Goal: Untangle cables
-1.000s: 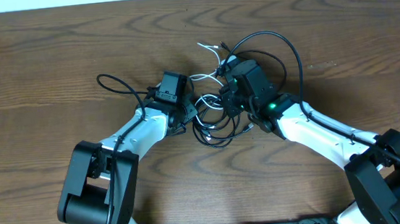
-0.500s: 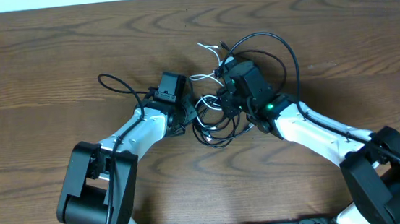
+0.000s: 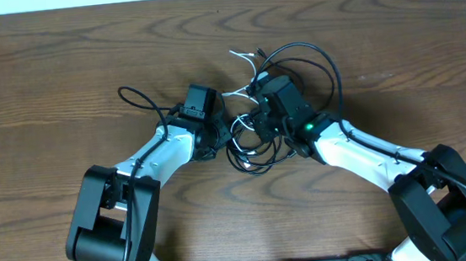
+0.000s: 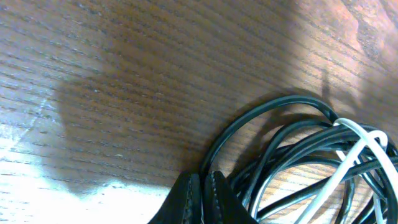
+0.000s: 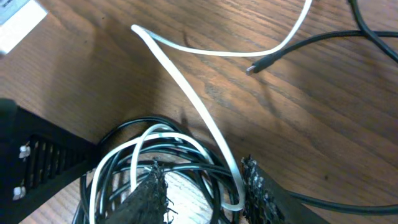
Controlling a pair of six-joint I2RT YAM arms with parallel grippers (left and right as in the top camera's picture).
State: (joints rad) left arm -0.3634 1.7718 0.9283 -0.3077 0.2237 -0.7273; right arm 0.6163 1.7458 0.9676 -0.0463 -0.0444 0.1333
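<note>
Pressing together with no gap between them, the left fingers (image 4: 200,190) sit low over the wood-grain table (image 4: 112,74) at the edge of the cables (image 3: 247,150). A dark loop runs down to their tips, but whether it is pinched there cannot be told. The right fingers (image 5: 148,198) stand partly apart, straddling the same heap. Black loops and the white cord (image 5: 208,122) lie between them, and nothing is clamped. Seen from overhead, the two wrist heads crowd the bundle from either side and hide part of it. The left arm (image 3: 163,149) reaches in from the lower left. The right arm (image 3: 361,149) comes from the lower right, with a green light (image 3: 307,127) lit near its wrist. Both angle toward the table's middle. The black cords (image 4: 291,98) coil in overlapping loops, threaded by the white one. Its free length bends sharply and runs out past the heap to a small plug (image 5: 252,70) lying on bare wood.
</note>
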